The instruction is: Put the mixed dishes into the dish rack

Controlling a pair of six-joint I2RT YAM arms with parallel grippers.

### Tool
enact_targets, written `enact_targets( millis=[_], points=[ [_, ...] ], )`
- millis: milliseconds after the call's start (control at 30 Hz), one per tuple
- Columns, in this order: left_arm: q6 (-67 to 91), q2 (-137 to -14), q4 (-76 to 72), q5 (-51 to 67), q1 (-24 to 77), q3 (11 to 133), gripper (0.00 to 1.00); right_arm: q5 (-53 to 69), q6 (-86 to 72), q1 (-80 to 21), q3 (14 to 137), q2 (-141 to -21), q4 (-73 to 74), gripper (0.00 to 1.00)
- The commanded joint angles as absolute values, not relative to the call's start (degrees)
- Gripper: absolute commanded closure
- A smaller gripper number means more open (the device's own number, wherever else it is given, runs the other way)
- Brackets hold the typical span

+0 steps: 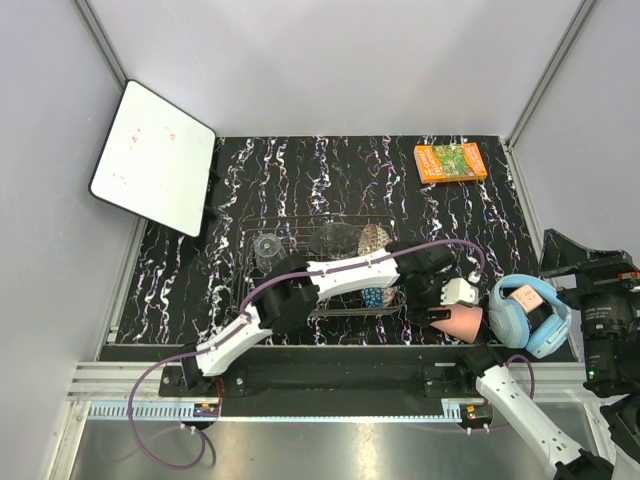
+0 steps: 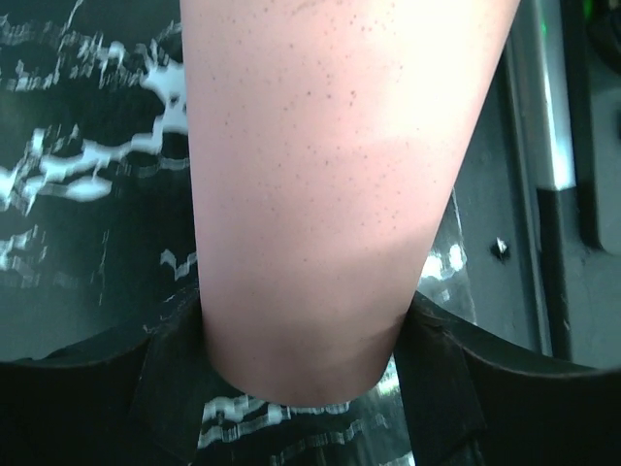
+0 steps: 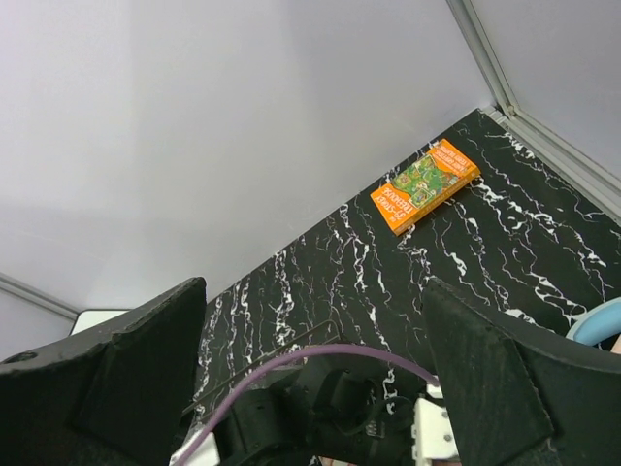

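the left tool (image 1: 436, 315) reaches far over to the right side of the black and white worktop (image 1: 300, 170). the salmon-pink cup (image 1: 462, 323) lies on its side there, near the front edge, with its narrow end toward the tool. in the left wrist view the cup (image 2: 330, 175) fills most of the picture. its narrow end sits between the two black fingers (image 2: 165, 398). the fingers look snug against it on both sides, so the tool is closed on the cup. the cup rests on the worktop, outside the dish rack.

the blue headphones (image 1: 530, 315) lie just beside the cup, on its right.

the dish rack (image 1: 300, 228) stands in the middle of the worktop, and the left arm crosses over its front part. inside it, along the back, are the clear glass cup (image 1: 268, 246), the clear glass bowl (image 1: 333, 238) and the beige-brown patterned bowl (image 1: 374, 238). the blue patterned bowl (image 1: 373, 297) sits nearer the front and is partly hidden by the arm.

the right tool (image 3: 312, 291) is up high and looks across the worktop. its fingers stand wide apart and hold nothing.

the orange book (image 1: 451, 162) lies flat in the far right corner, well apart from the rack. a white board (image 1: 155, 155) leans at the far left corner.
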State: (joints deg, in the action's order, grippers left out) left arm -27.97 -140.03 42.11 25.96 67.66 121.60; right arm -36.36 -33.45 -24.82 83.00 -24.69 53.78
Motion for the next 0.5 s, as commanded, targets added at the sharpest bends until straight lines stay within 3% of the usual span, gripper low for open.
enact_targets(
  millis=[0,167,467],
  points=[
    [-26.3,-127.7,44.2,25.8,66.2,120.6,0.66,-35.0,-33.7,-25.2,81.5,-27.9,53.6,0.00],
    [-25.3,-119.2,49.0,24.2,65.7,117.7,0.77,-32.4,-34.2,-25.2,80.6,-30.1,52.8,0.00],
    [-23.2,-108.6,53.1,20.7,65.6,116.5,0.78,-30.9,-33.2,-25.2,88.6,-32.0,52.0,0.00]
  ],
)
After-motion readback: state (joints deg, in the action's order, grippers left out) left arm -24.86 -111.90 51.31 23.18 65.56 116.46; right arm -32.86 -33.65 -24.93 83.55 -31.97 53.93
